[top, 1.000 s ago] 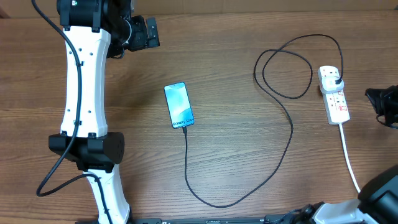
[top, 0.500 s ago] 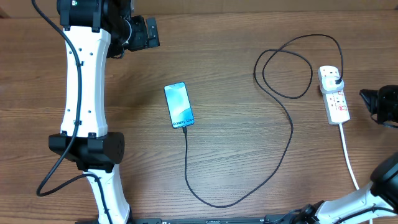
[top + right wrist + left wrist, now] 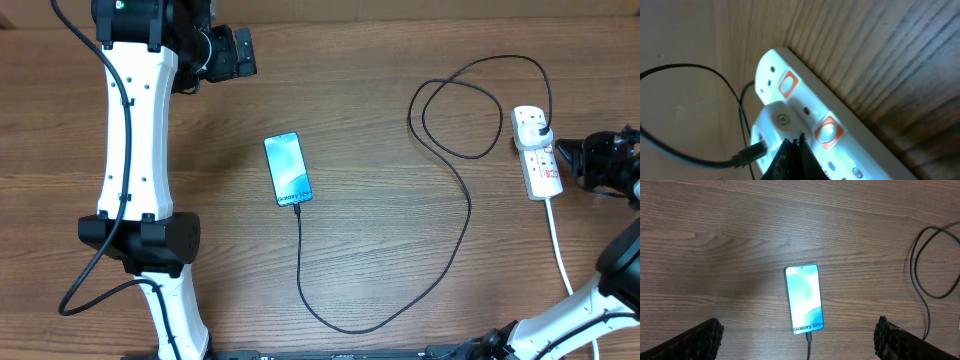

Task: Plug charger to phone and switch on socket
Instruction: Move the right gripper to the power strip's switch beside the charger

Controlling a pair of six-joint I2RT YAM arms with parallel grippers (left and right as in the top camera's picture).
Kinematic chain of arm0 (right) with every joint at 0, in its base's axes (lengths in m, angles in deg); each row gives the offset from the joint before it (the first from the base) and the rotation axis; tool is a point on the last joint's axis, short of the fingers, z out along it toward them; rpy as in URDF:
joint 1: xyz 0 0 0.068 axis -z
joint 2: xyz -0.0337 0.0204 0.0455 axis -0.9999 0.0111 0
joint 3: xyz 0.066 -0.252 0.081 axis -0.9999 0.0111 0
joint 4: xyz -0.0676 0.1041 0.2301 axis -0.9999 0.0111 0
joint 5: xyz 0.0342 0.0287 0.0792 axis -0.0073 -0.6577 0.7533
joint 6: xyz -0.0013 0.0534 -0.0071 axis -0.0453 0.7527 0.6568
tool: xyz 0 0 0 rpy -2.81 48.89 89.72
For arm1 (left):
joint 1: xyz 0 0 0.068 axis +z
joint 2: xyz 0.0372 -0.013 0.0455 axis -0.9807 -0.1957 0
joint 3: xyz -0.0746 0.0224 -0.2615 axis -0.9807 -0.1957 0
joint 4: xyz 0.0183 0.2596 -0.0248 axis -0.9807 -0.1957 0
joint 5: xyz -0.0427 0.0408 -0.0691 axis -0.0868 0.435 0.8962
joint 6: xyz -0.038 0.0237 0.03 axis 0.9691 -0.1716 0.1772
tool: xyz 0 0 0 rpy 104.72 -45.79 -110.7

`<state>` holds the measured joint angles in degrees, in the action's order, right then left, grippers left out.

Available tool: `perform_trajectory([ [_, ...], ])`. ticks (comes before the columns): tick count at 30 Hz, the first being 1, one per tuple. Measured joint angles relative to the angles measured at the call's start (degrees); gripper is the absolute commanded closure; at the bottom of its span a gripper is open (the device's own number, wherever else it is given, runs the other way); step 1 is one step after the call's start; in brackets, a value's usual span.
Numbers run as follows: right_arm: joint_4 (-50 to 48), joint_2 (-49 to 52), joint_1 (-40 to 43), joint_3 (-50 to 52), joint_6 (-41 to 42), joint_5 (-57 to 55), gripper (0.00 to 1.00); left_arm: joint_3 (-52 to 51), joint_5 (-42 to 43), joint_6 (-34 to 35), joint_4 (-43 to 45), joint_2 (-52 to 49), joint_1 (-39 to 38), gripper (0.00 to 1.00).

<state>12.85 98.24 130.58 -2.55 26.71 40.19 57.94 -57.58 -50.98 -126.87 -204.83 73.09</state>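
Note:
The phone (image 3: 288, 169) (image 3: 803, 299) lies face up with its blue screen lit, mid-table. The charger (image 3: 455, 240), a thin black cable, enters the phone's bottom edge (image 3: 809, 339), loops across the table and ends at a plug (image 3: 540, 129) in the socket (image 3: 541, 165) (image 3: 860, 150), a white strip with red-framed switches (image 3: 827, 131). My right gripper (image 3: 563, 153) (image 3: 796, 143) is shut with nothing in it, its tip at the strip's right edge; whether it touches, I cannot tell. My left gripper (image 3: 238, 52) (image 3: 799, 330) hangs open high up, behind and left of the phone.
The socket's thick white cord (image 3: 562, 260) runs to the front edge at the right. The left arm's white link (image 3: 135, 150) and base stand along the left side. Bare wooden tabletop (image 3: 400, 260) lies between the phone and the cable.
My right gripper has moved left, from the table's right edge up to the socket. The left arm, the phone and the cable have not moved.

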Motion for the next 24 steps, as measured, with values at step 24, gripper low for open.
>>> perform_trajectory([
  [24,-17.46,3.63,2.16,8.41,5.73,8.39,0.96,0.0,0.0,0.0,0.0,0.0,0.0,0.0],
])
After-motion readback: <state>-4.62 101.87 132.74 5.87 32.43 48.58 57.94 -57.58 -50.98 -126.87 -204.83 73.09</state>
